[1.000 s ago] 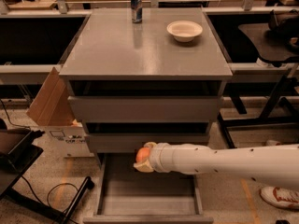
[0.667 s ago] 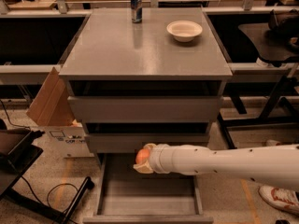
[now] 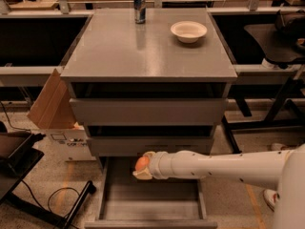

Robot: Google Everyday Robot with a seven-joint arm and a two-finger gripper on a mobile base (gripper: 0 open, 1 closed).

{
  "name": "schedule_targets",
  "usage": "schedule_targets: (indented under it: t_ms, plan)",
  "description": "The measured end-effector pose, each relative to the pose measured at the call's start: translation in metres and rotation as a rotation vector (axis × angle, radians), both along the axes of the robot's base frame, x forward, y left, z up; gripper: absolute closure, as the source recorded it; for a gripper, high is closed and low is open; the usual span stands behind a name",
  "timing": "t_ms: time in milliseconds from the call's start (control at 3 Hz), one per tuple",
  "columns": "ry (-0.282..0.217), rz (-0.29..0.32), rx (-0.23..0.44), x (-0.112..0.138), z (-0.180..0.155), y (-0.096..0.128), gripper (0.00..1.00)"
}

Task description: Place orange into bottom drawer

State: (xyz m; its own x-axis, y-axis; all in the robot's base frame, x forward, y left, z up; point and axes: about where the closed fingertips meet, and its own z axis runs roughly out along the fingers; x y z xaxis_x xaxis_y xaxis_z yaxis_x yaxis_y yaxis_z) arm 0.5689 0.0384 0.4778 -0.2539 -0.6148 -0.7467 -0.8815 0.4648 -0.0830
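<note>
Smooth round orange [image 3: 141,163] held in tool [image 3: 142,169], above open bottom drawer [image 3: 152,205]

Pincer [image 3: 141,170] holding orange [image 3: 141,163] above open bottom drawer [image 3: 152,203].

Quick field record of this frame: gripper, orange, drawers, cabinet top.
gripper: at the end of the arm reaching in from the right, over the back part of the open drawer, jaws closed on the orange
orange: held in the gripper, above the drawer floor, not yet released
bottom drawer: pulled out toward the camera
upper drawers: not pulled out
cabinet top: can at the back edge, white bowl back right
</note>
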Motion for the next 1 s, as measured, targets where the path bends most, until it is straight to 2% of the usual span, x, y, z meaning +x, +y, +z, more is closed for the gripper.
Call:
schedule_targets:
  t_ms: [333,667,1000]
  plan:
    - [0.036,-0.012,0.035,0.007,-0.041,0.003,1.0]
    - [0.08,-0.035,0.072,0.02,-0.105,-0.002,1.0]
    - [0.095,-0.047,0.089,0.032,-0.141,-0.01,1.0]
